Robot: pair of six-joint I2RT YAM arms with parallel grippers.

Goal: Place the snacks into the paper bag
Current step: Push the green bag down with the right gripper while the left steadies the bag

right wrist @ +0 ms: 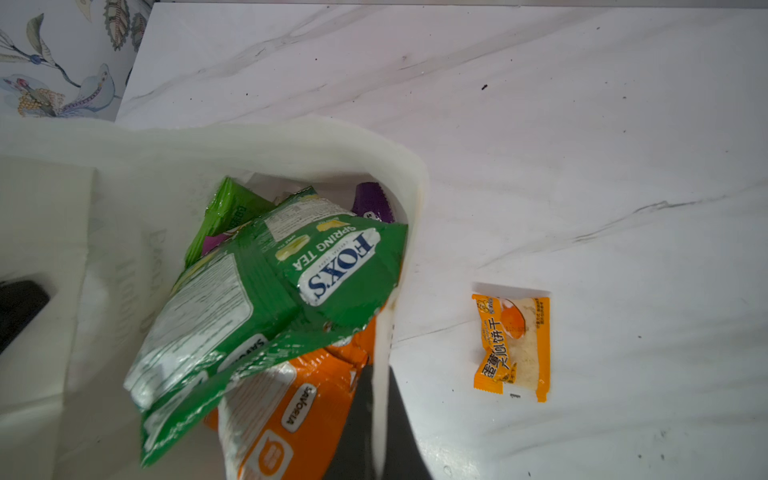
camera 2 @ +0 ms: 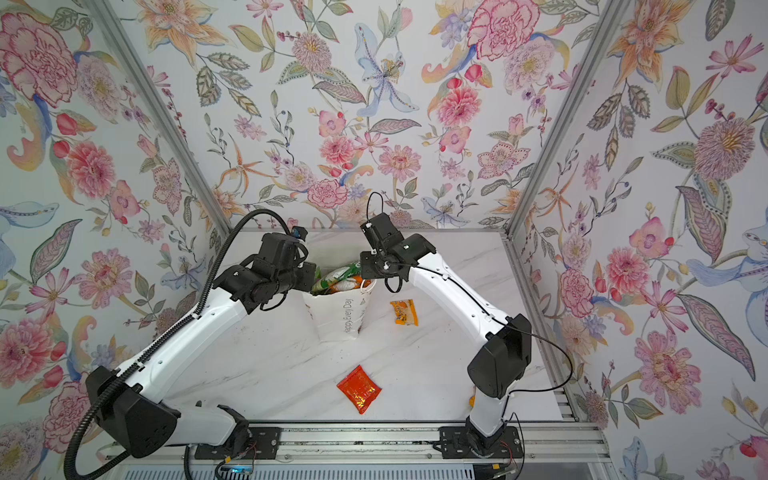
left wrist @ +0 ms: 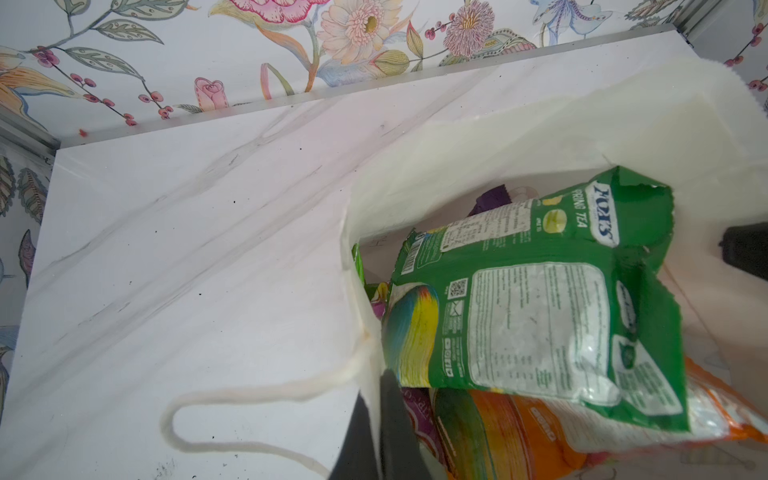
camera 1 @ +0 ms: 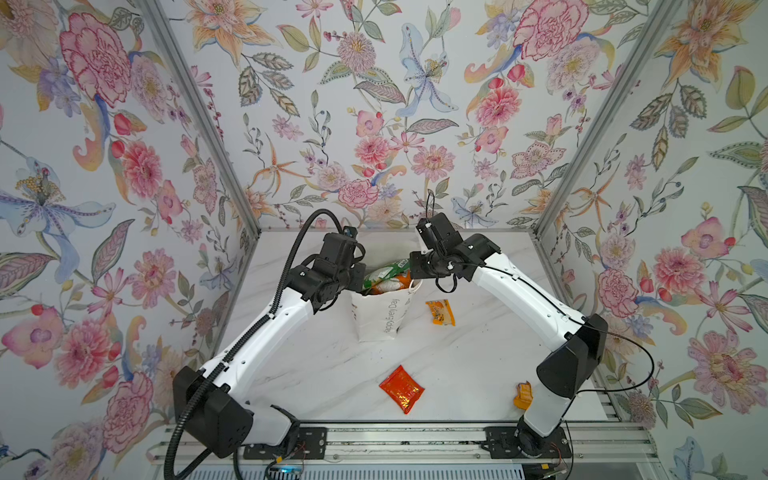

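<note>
Mostly hid: purple pkt [right wrist: 372, 203] under FOX'S bag [right wrist: 332, 270] | sachet [camera 1: 523, 394] behind R arm [camera 1: 569, 365]

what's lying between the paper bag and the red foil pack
Nothing: only bare table runs between the paper bag and the red foil pack, as both top views show.

green candy bag [right wrist: 266, 299]: you can read "FOX'S" and "SPRING TEA"
paper bag [camera 1: 376, 320]: "Happy Every Day" (grey, running up its side)
orange bag [right wrist: 297, 411]: "SAVORIA"
orange sachet [right wrist: 513, 345]: Chinese characters
</note>
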